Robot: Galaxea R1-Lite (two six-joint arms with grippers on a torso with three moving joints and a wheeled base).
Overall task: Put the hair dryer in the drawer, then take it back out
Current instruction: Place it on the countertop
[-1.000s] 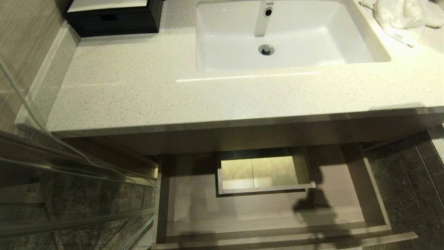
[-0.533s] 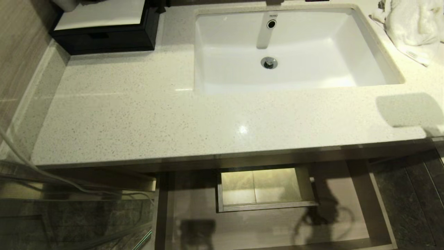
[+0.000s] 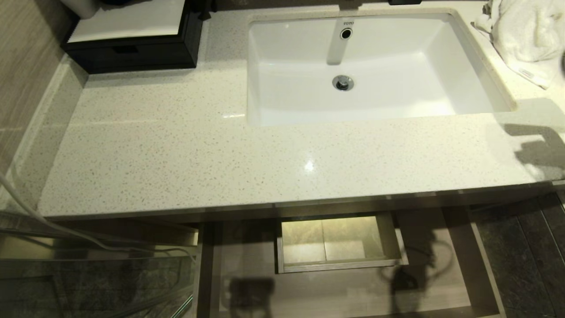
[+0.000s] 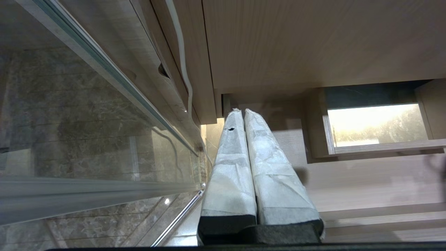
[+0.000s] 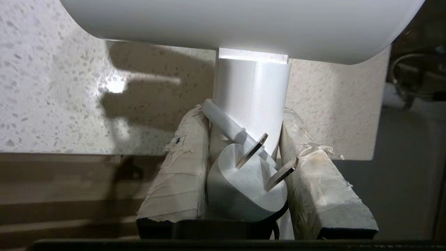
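**Dryer up over the counter, drawer left open below**

The right gripper (image 5: 244, 174) was clamped on the hair dryer (image 5: 252, 94) by its handle, plug (image 5: 244, 188) wedged between the fingers (image 5: 177, 174), the dryer hanging above the countertop (image 3: 176, 145) edge. A handle grip likely kept the body clear. The drawer (image 3: 335, 291) stood open, bare. The left gripper (image 4: 249, 167) hung beside it, pressed closed, holding nothing.

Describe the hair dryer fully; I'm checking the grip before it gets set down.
The hair dryer is smooth white plastic, seen only in the right wrist view. Its rounded body spans above a short handle, which sits clamped between the taped fingers of the right gripper. Its pale grey plug, two flat prongs showing, is wedged between the fingers too. It hangs over the counter's edge.
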